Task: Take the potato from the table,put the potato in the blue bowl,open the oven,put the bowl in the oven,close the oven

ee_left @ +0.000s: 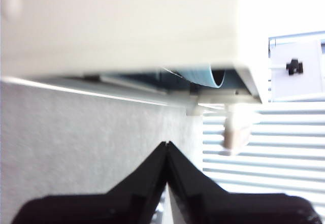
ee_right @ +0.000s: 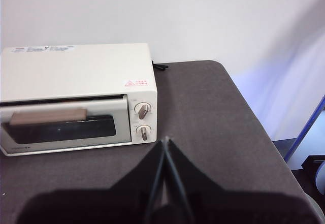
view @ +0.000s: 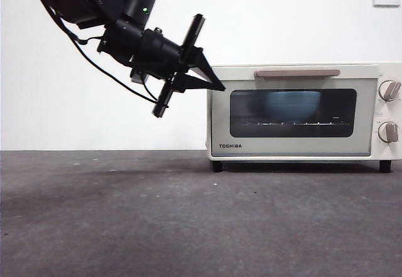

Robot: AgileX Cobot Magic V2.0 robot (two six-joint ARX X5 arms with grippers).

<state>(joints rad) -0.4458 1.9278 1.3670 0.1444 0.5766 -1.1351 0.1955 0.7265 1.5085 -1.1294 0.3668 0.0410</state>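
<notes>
one blue bowl [view: 293,103] sits inside one partly open oven [view: 301,112]; both tools [view: 220,87] [ee_right: 165,142] pinched together, empty.

Cream oven [view: 301,110], blue bowl [view: 292,103]

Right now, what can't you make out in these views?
- Potato: no view shows it; the bowl wall and dark oven glass hide the bowl's inside.
- Knob markings: too small in the right wrist view.
- Oven front: left wrist view is too close and blurred beside the left gripper.
</notes>
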